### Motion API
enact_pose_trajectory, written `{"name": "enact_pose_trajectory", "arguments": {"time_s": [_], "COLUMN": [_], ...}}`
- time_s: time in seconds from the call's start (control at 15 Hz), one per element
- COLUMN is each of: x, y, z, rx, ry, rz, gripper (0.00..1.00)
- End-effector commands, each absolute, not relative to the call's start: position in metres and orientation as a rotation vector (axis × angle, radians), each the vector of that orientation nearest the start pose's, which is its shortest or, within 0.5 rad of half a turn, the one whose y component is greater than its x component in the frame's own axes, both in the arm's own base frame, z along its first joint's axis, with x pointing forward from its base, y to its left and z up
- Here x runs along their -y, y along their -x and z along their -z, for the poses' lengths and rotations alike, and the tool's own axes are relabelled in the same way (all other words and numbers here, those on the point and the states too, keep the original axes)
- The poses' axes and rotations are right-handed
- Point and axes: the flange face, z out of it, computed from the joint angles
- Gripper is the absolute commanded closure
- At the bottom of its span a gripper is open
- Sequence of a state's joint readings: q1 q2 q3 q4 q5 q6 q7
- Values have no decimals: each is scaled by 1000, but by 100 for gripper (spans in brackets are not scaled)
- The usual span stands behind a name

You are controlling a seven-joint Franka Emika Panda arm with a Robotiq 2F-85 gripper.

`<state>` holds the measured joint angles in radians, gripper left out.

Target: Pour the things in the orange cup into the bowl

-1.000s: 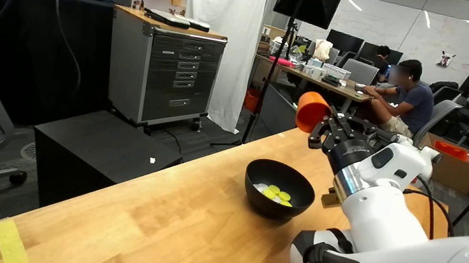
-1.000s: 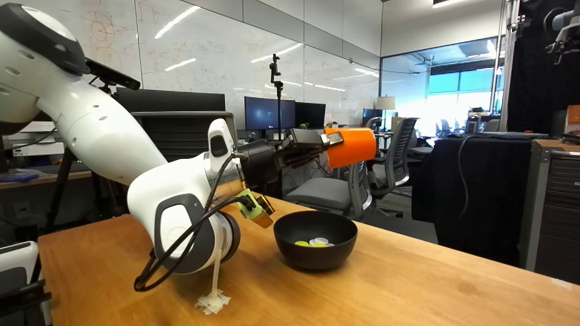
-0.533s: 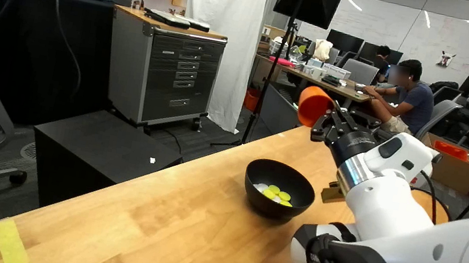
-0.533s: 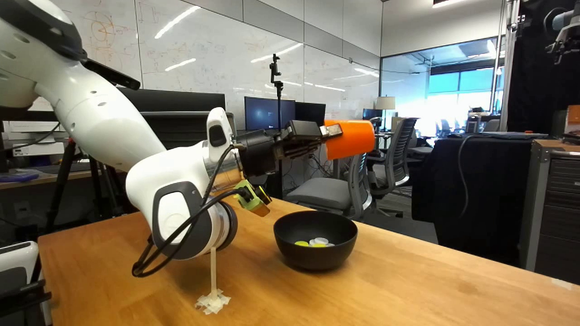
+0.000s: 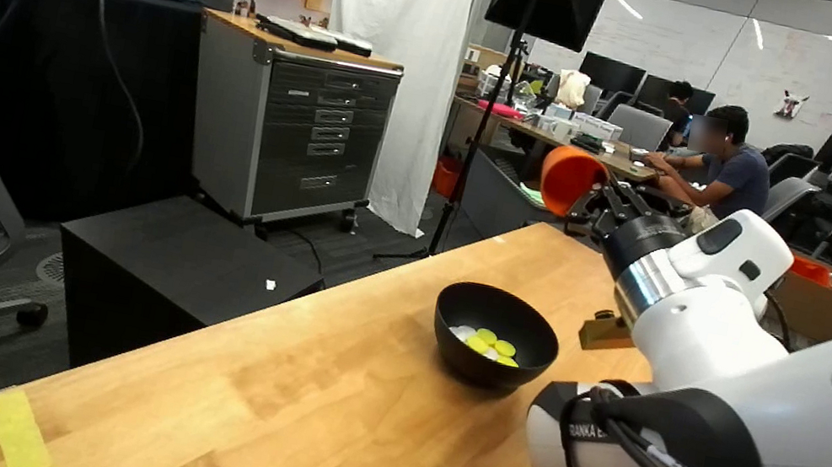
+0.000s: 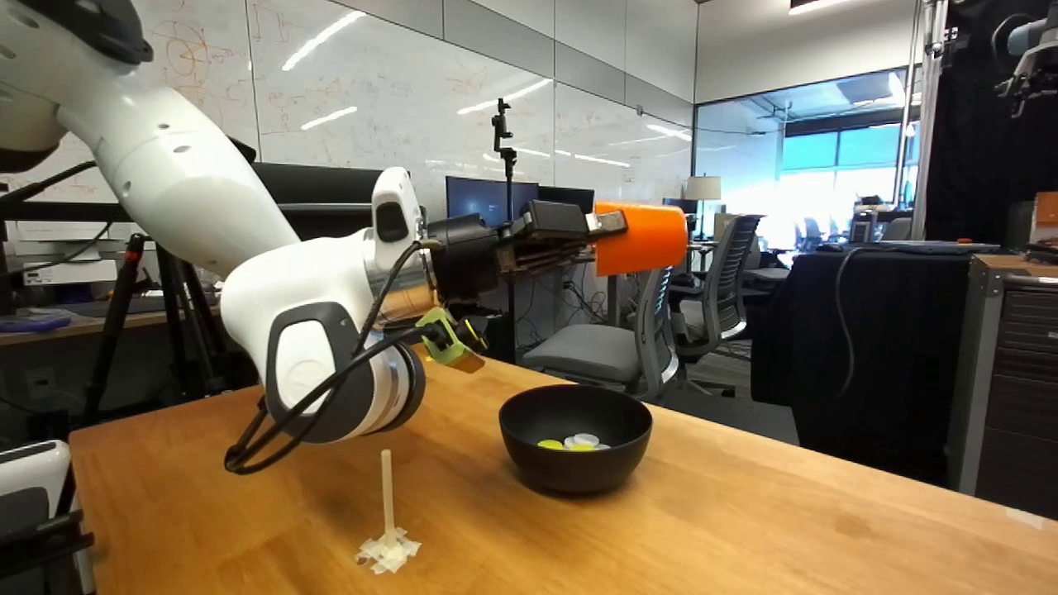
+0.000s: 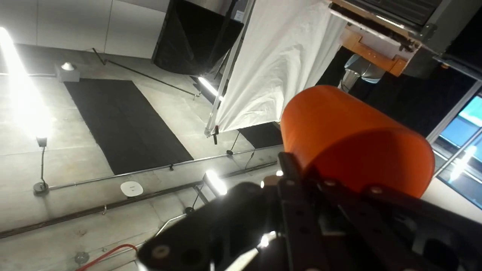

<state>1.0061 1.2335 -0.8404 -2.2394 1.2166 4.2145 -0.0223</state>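
In an exterior view, pincer [image 5: 590, 204] grasps orange cup [image 5: 569, 182] by its wall near the mouth, cup held sideways, presumably for tipping out; yellow bits [image 5: 479, 344] sit in the bowl [image 5: 463, 364], lower than the pincer: pouring looks done. In an exterior view, bowl stands on the counter [image 6: 785, 512] below the pincer, likely to catch bits. Wrist view: jaws nearly together, apparently just thin cup wall between.
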Motion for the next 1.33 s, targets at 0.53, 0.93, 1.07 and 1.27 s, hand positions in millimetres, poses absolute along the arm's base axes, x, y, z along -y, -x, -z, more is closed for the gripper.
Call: {"name": "enact_pose_trajectory", "arguments": {"time_s": [0.53, 0.93, 1.07, 1.27], "x": [29, 41, 43, 46], "y": [-487, -490, -490, -491], "z": [-251, -262, -264, -267], "rx": [466, 589, 625, 670], "ry": [-1754, -1841, -1867, -1909], "rz": [-1624, -1569, -1549, -1518], "gripper": [96, 96, 96, 96]}}
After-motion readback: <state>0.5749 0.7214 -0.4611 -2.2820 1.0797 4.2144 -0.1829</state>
